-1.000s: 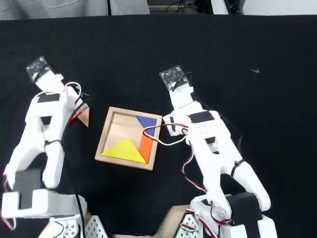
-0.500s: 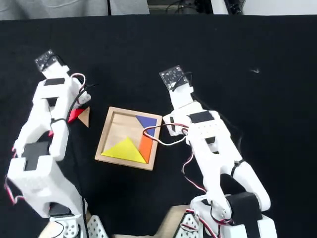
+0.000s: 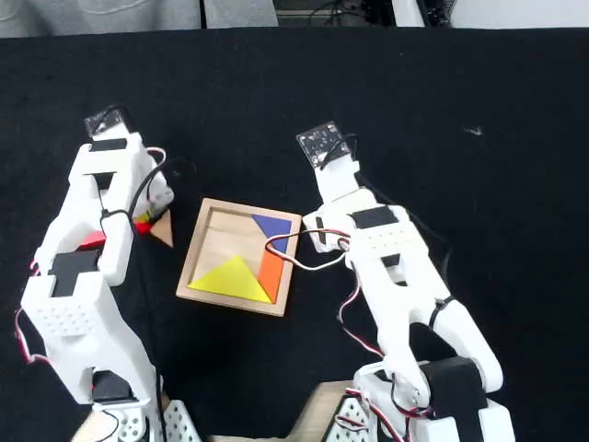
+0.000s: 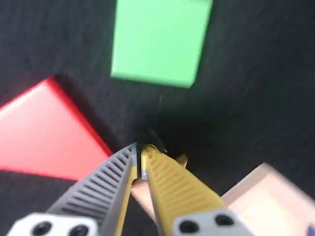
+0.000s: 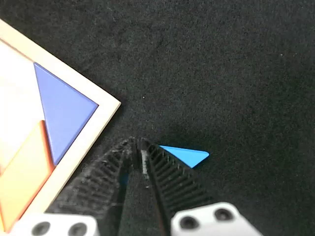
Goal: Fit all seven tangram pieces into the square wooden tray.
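The left gripper (image 4: 140,152) has its two jaws pressed together, with almost no gap between the tips. The tan triangle (image 3: 164,232) lies directly under these tips, and a small corner of it comes out beside the yellow jaw. I cannot tell if the tips only rest on this piece or pinch its edge. The wooden tray (image 3: 192,247) is just beyond the tan triangle, on the yellow jaw's side, so I judge that the piece must travel to that side, and that the left arm is the nearer one for it. The red piece (image 4: 47,132) lies near the grey jaw's side, and the green piece (image 4: 158,42) lies ahead of the tips, a little apart.

The right gripper (image 5: 137,146) is also closed and holds nothing. The light blue triangle (image 5: 186,156) lies on the cloth just beside its tips, with a corner pointing away from them. It is outside the tray, whose corner is near, on the jaws' other side. To take this triangle, the jaws must first open, I think.
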### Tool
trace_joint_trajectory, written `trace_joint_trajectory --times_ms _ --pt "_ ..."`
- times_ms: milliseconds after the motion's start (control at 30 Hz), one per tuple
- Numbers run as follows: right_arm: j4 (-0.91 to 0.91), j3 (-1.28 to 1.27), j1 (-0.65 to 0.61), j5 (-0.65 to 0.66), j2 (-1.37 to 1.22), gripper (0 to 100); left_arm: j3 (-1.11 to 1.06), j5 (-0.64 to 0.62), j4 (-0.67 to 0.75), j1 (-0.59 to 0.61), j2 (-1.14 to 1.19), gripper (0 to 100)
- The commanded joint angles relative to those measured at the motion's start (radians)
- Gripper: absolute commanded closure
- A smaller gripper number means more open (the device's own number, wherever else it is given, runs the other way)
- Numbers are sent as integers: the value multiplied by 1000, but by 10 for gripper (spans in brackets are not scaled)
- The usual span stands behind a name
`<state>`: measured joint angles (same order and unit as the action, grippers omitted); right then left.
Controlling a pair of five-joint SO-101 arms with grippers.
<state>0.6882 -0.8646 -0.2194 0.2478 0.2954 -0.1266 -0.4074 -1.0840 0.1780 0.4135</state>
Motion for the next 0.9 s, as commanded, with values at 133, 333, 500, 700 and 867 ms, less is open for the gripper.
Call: trace_joint_trajectory --times_ms 133,333,500,700,867 --pt "-14 -8 5 12 1 988 -74 181 -192 133 -17 970" --pt "-15 -8 3 12 1 987 -159 348 -281 295 -86 970" --pt "-15 -10 3 12 1 987 -234 476 -351 407 -370 970" --pt "-15 -10 3 12 1 987 -305 410 -296 326 -637 947" --pt "-15 -13 3 12 1 987 -384 164 -130 245 -555 809"
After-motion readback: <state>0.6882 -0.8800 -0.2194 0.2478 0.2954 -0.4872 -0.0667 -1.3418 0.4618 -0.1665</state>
